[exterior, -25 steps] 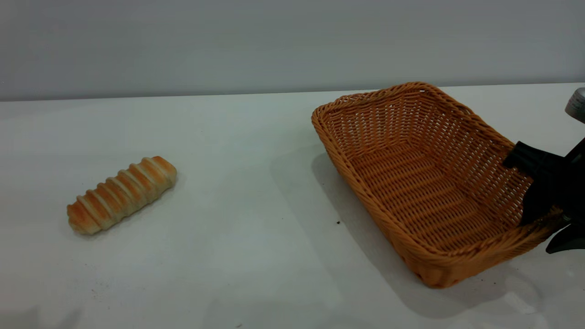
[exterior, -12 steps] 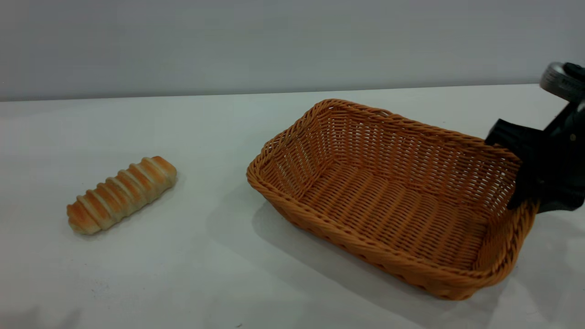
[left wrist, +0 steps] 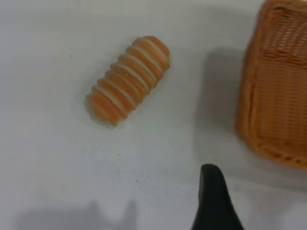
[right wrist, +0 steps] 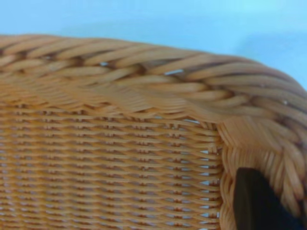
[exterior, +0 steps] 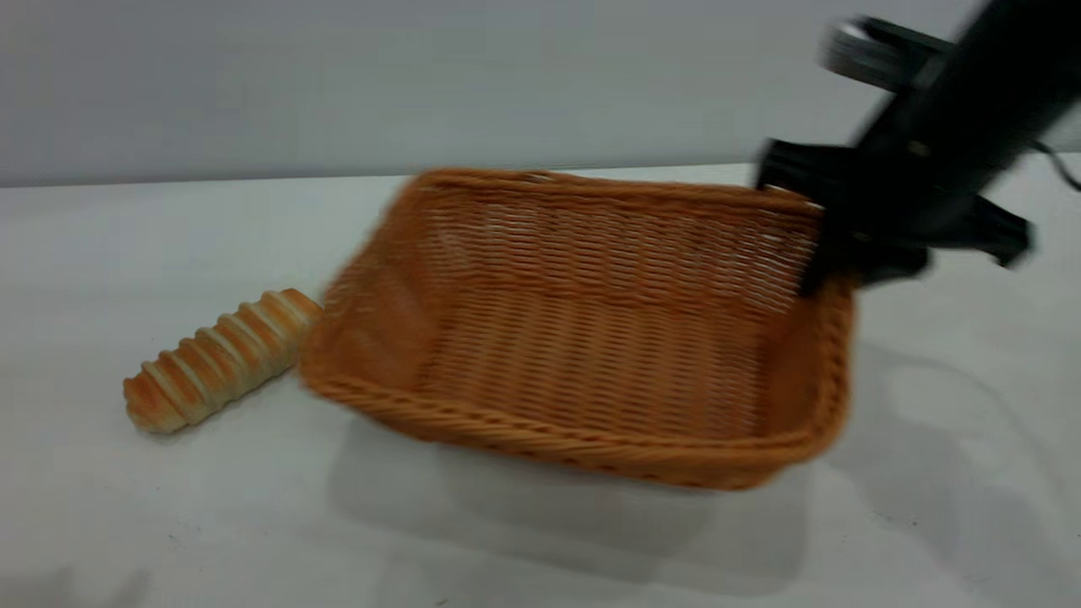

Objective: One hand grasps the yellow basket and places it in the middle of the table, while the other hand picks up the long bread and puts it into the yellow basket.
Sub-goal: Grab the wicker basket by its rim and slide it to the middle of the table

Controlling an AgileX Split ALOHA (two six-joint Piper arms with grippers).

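The yellow basket (exterior: pixel 591 245) is blurred with motion over the middle of the table (exterior: pixel 127 523), seemingly lifted, with a shadow under it. My right gripper (exterior: pixel 832 274) is shut on the braided rim at the basket's right end. In the right wrist view one dark finger (right wrist: pixel 254 201) presses the inside of the basket's rim (right wrist: pixel 144 62). The long bread (exterior: pixel 224 359) lies on the table at the left, its far end close to the basket's left corner. A dark part of my left gripper (left wrist: pixel 213 203) hovers above the table near the long bread (left wrist: pixel 128 79) and the basket (left wrist: pixel 276 86).
A plain grey wall stands behind the table's far edge (exterior: pixel 211 179). White tabletop lies open in front of the basket and the bread, with a few small dark specks (left wrist: pixel 117 155).
My right arm has swung the basket left and up from the table's right side. The basket has turned, and its left corner now reaches the bread. The bread has not moved.
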